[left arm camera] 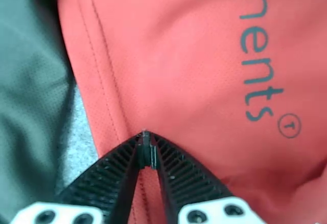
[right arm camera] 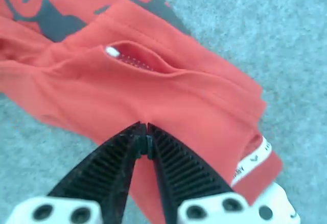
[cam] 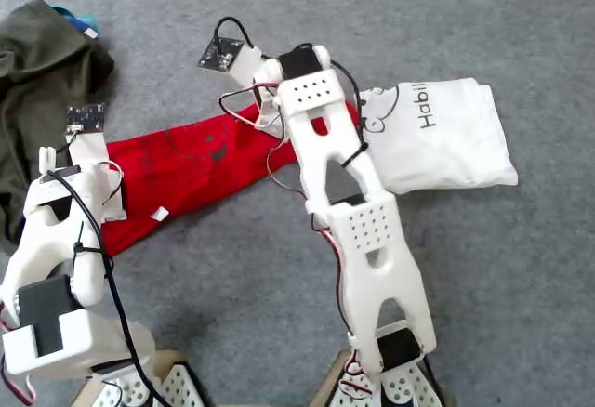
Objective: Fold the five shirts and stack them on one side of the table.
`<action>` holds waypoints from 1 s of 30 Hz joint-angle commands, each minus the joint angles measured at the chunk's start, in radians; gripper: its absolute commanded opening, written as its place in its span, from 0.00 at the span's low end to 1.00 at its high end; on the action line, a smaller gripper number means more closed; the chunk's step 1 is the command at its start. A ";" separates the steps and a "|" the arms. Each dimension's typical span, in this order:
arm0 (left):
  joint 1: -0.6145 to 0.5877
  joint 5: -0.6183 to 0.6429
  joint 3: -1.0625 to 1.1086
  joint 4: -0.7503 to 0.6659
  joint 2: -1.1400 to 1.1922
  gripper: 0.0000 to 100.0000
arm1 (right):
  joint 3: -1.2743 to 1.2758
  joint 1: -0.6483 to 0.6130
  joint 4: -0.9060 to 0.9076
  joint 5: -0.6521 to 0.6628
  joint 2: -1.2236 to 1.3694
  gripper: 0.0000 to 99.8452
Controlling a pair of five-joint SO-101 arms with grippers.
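Note:
A red shirt (cam: 186, 165) lies stretched in a long band across the grey table (cam: 483, 268). My left gripper (cam: 93, 170) is at its left end, and in the left wrist view the gripper (left arm camera: 145, 147) is shut on a stitched edge of the red shirt (left arm camera: 194, 70). My right gripper (cam: 260, 108) is over the band's right part. In the right wrist view that gripper (right arm camera: 144, 138) is shut above the red shirt (right arm camera: 194, 101). A folded white shirt (cam: 437, 137) lies to the right.
A heap of dark green clothing (cam: 37, 82) sits at the far left of the table, and its cloth (left arm camera: 30, 106) lies right beside the red shirt's edge. Bare grey table spreads along the front and right.

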 commanded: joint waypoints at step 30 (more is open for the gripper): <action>-0.018 0.005 -0.024 0.005 -0.002 0.03 | -0.231 -0.101 0.071 -0.044 0.151 0.01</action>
